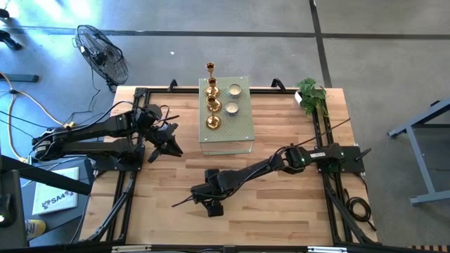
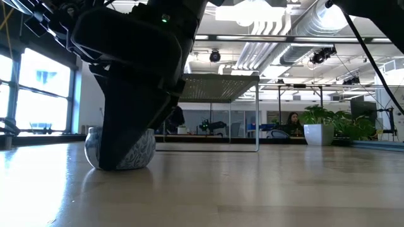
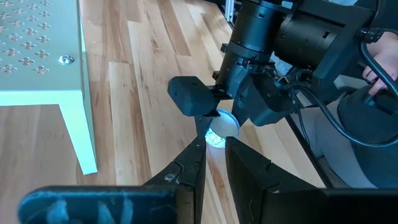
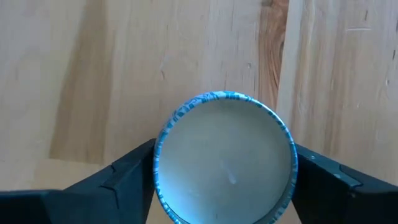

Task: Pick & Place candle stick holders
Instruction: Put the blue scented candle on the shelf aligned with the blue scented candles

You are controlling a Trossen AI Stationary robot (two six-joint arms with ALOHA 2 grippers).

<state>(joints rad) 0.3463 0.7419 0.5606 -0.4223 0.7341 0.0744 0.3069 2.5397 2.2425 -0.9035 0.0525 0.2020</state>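
Candle cup (image 4: 225,158) on the counter (image 1: 281,204) was found bracketed by the right gripper (image 1: 211,204), jaws already clamped on it, the left gripper (image 1: 171,149) waiting with jaws closed.

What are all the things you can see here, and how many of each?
Gold candle holders: three, shiny gold, in a row on the green slab's left side, the farthest at its back edge.
Cream cups: two, cream-white, on the slab beside the gold ones.
Patterned cup: one, blue-and-white rim, on the bare wood table in front of the slab.
Green slab: one, pale green with holes, standing on legs at the table's back middle.
Plant: one, green, back right corner.
Fan: one, black, on the floor beyond the table's left.
Left gripper: dark, shut, empty, left of the slab.
Right gripper: dark, fingers either side of the patterned cup.
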